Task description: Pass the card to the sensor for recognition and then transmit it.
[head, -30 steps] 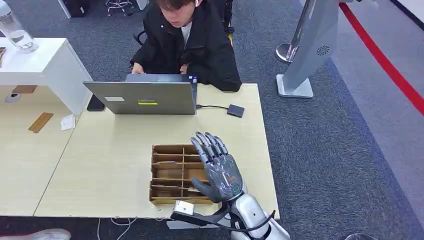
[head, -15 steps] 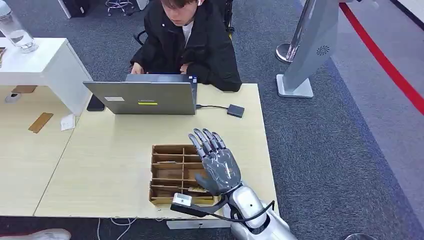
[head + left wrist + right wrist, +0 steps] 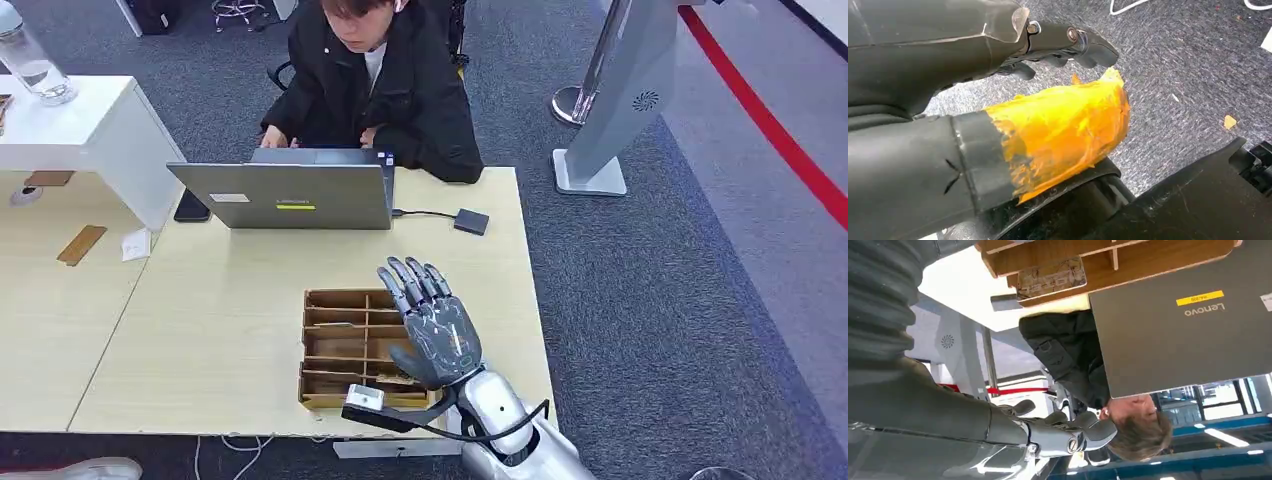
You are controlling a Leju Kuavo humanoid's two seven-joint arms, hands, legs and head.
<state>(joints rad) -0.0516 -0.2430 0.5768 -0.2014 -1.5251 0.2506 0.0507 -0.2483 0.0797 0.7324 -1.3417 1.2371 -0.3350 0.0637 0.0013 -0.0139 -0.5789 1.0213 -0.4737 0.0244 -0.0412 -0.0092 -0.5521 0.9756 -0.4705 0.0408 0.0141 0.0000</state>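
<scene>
The card [image 3: 1050, 277] lay flat in one compartment of the wooden tray [image 3: 335, 350], on the side nearest the laptop, sorted there so that it could be lifted out from above. The tray sat on the counter [image 3: 220, 330] close to its front edge, within my reach. My right hand [image 3: 432, 325] hung over the tray's right side with the fingers [image 3: 405, 283] spread and straight, holding nothing; I judged that it was poised for a reach down to the card, and nothing was yet gripped. Beyond the tray a laptop [image 3: 290, 195] stood open before a seated person [image 3: 375, 85] in a dark jacket, and a small dark box [image 3: 471, 221] on a cable lay beside it, probably the sensor, placed where a lifted card could be carried forward to it. My left hand [image 3: 1058, 47] hung low over the carpet [image 3: 1198, 60] with its thumb wrapped in orange tape and its dark fingers nearly straight and holding nothing, kept clear of the work.
</scene>
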